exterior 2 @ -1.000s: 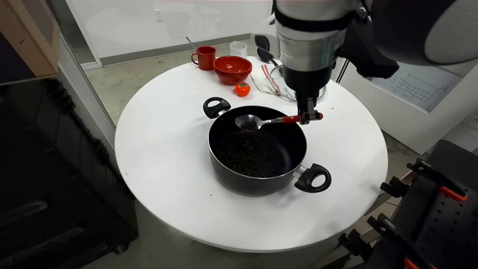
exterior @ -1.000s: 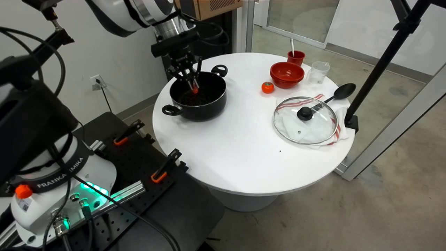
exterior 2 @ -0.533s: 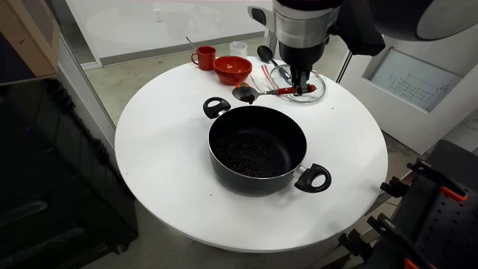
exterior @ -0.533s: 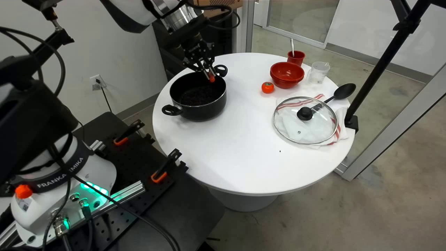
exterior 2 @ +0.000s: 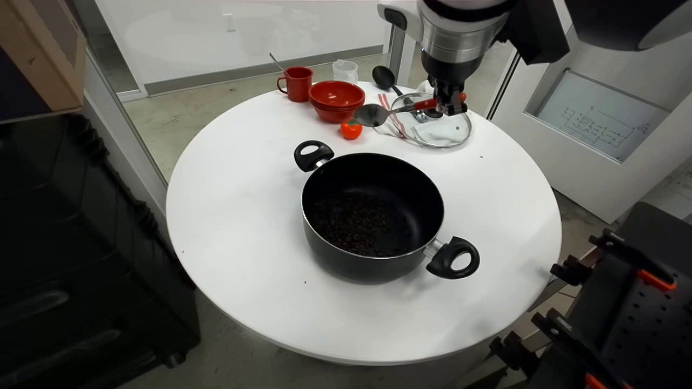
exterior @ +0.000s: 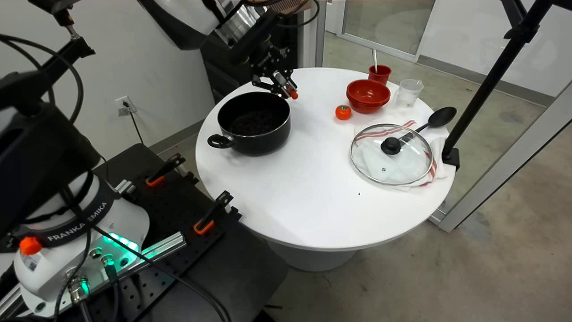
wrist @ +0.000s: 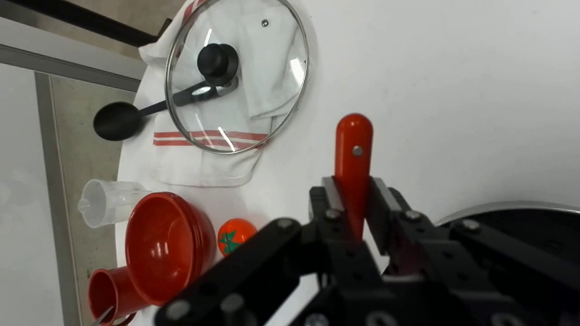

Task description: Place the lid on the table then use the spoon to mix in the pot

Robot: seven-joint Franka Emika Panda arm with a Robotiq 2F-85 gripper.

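Note:
My gripper [exterior: 288, 91] is shut on the red handle of the spoon [exterior 2: 371, 115] and holds it in the air, past the pot's rim on the lid side. In the wrist view the handle end [wrist: 354, 140] sticks out between the fingertips; the spoon's bowl is hidden there. The black pot [exterior 2: 373, 267] stands on the white table [exterior 2: 243, 216] with small dark bits inside; its rim shows in the wrist view [wrist: 512, 206]. The glass lid [exterior: 366, 156] lies knob up on a cloth on the table, apart from the gripper; it also shows in the wrist view [wrist: 272, 68].
Stacked red bowls [exterior: 368, 94], a tomato [exterior: 343, 112], a red mug [exterior 2: 298, 85] with a utensil in it and a clear cup [exterior: 408, 93] stand near the far edge. A black utensil [exterior: 442, 117] lies partly under the lid on the striped cloth [wrist: 204, 167].
My gripper has lifted the spoon out of the pot and carried it away toward the lid and bowls. Dark bits seen on the spoon earlier no longer show. Pot and lid have not moved.

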